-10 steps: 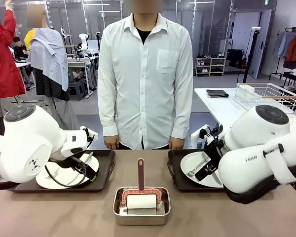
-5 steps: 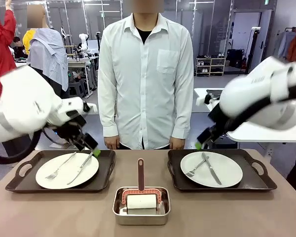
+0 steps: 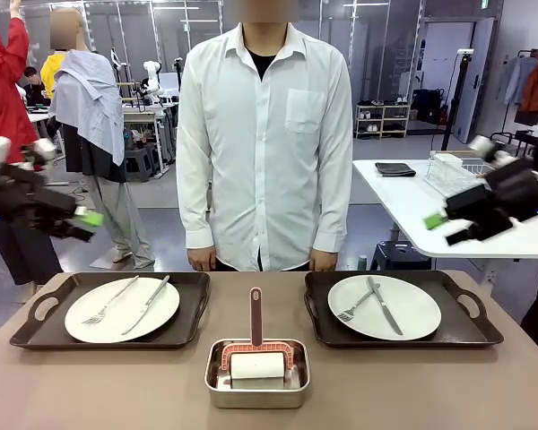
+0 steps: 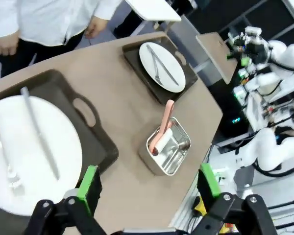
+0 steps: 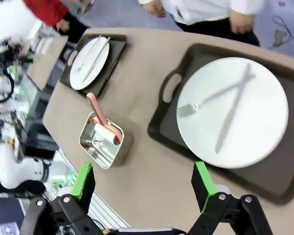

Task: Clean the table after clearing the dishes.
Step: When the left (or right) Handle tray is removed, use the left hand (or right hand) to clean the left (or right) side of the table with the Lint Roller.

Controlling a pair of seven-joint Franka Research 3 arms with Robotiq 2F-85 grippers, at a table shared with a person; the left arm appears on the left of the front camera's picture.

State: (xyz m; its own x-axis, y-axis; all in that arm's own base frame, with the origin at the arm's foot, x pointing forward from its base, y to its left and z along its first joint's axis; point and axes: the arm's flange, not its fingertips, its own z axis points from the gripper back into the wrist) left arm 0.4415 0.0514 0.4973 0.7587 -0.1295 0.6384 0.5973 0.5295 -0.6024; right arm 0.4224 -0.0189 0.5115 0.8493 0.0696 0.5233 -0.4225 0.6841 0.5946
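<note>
Two white plates, each with a fork and a knife, lie on dark brown trays at the far side of the taupe table. My left gripper hangs open in the air beyond the table's left end, holding nothing. My right gripper hangs open high off the right end. In the left wrist view the open gripper looks down on the near plate. The right wrist view shows the open gripper above its plate.
A small steel pan with a pink-handled lint roller sits at the front middle, between the trays. A person in a white shirt stands at the far edge, hands down. A white table with a wire rack stands at the back right.
Both arms have risen from over the trays and swung outward and up, left arm to the left, right arm to the right. Both plates now show fully. The grippers stayed open.
</note>
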